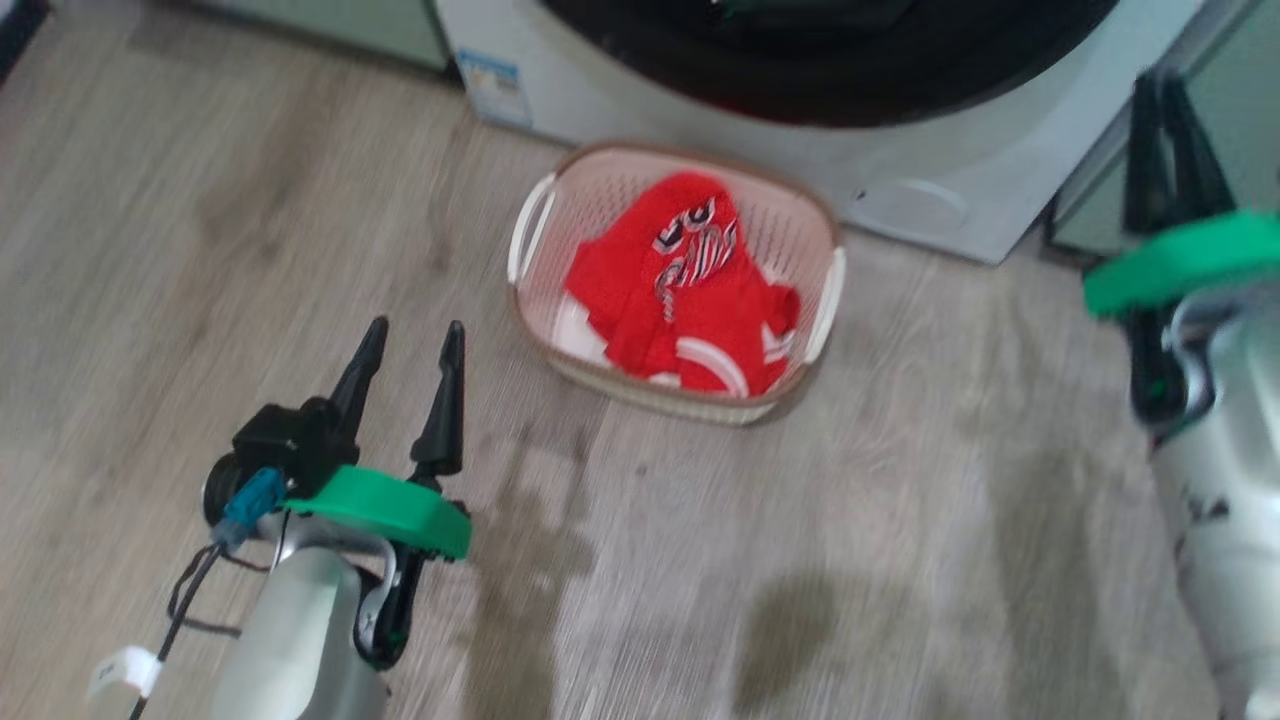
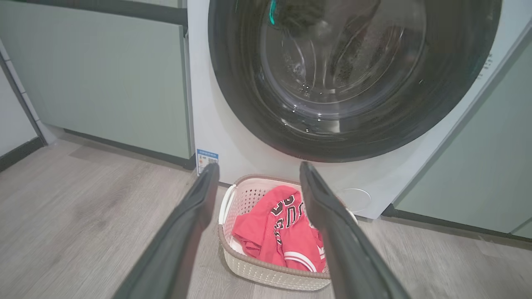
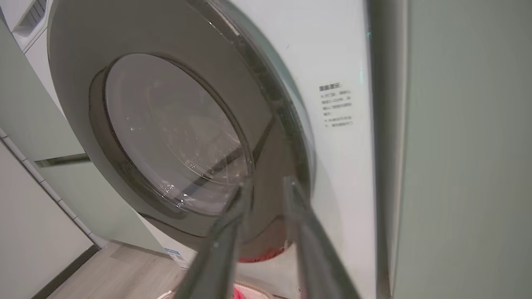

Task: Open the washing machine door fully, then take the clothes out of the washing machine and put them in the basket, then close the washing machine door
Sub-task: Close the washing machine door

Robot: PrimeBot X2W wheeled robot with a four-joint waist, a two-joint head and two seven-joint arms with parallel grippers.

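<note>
Now, clothes (image 1: pixel 690 290) in basket (image 1: pixel 590 200); left tool (image 1: pixel 416 330) spread, right tool (image 3: pixel 268 182) seemingly slightly parted by door (image 3: pixel 166 133).

The left gripper (image 1: pixel 414 340) is showing two long black tapering fingers (image 1: pixel 445 400), a bright green collar (image 1: pixel 385 510), a teal connector (image 1: pixel 252 497) trailing black cable (image 1: pixel 180 600), and a pale grey forearm (image 1: pixel 300 640) wearing a white tag (image 1: pixel 125 668).
</note>
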